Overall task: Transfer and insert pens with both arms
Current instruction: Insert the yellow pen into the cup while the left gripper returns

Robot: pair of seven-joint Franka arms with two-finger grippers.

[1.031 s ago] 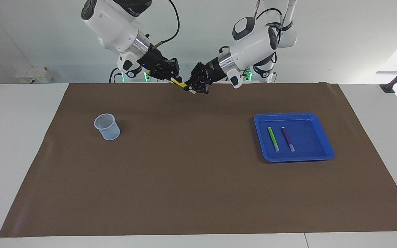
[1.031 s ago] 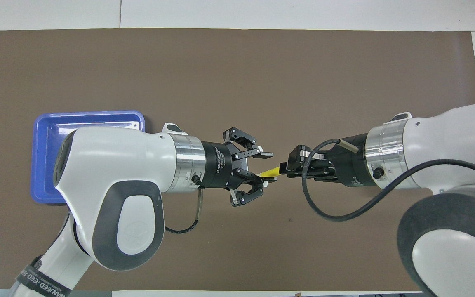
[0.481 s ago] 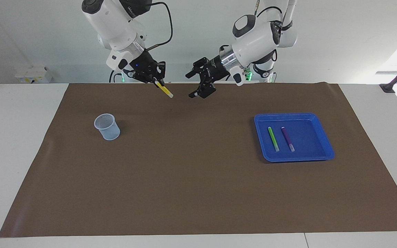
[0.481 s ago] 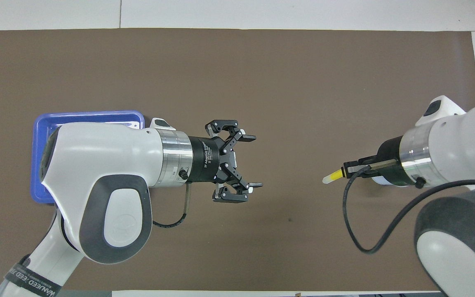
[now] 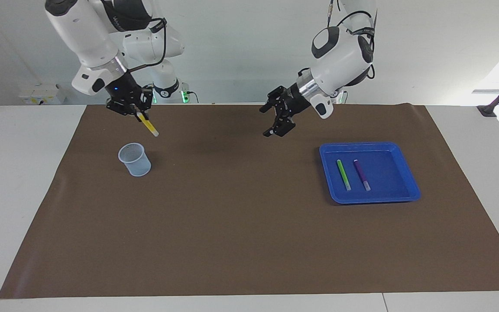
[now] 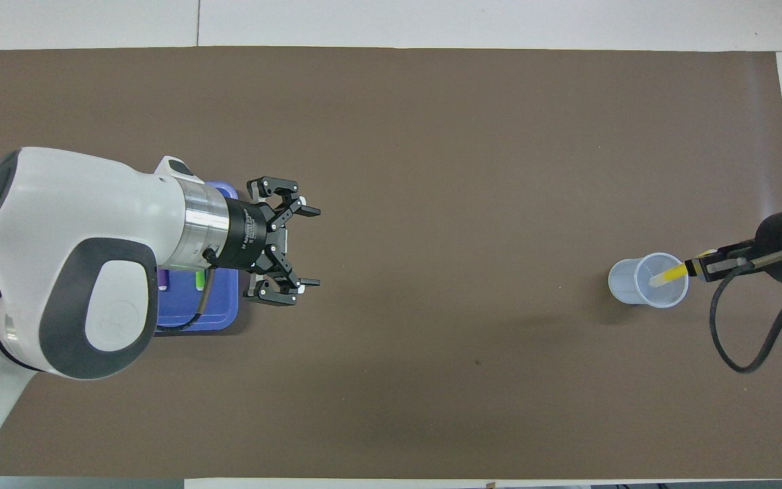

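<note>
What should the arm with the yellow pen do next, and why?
Probably lower the yellow pen into the cup. The right gripper holds it tilted above the cup, tip down, not yet inside. The left gripper hangs open beside the tray.

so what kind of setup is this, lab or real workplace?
Most likely a robot test lab: two white arms mounted at a plain table covered by a brown mat, with staged props only, a blue tray of pens and a small cup.
</note>
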